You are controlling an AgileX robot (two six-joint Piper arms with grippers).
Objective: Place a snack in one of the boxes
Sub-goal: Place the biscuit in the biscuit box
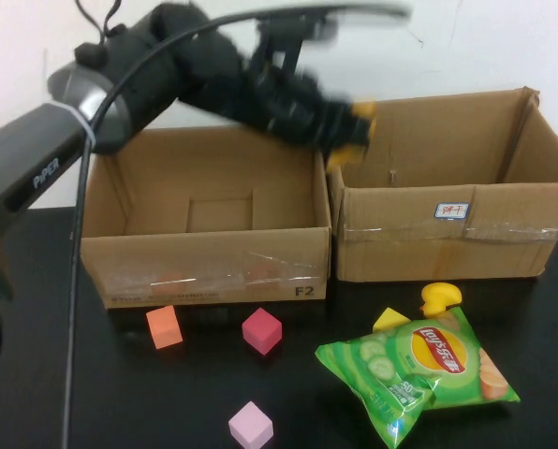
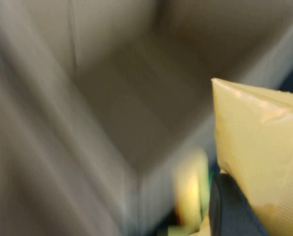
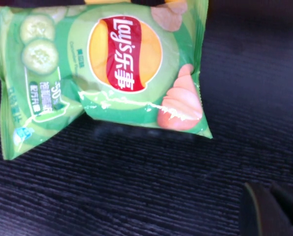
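Note:
My left gripper (image 1: 350, 131) reaches from the left over the boxes and is shut on a yellow snack packet (image 1: 361, 114). It holds the packet above the wall between the left box (image 1: 204, 257) and the right box (image 1: 447, 243). In the left wrist view the packet (image 2: 259, 132) fills the side by the gripper (image 2: 232, 201), with a blurred box interior behind it. A green Lay's chip bag (image 1: 419, 369) lies flat on the black table in front of the right box. My right gripper (image 3: 272, 211) hovers just beside that bag (image 3: 112, 73) and is out of the high view.
Loose on the table in front of the boxes are an orange cube (image 1: 164, 326), a magenta cube (image 1: 261, 330), a pink cube (image 1: 251, 426), a yellow duck (image 1: 440, 298) and a yellow block (image 1: 389, 320). Both boxes are open-topped.

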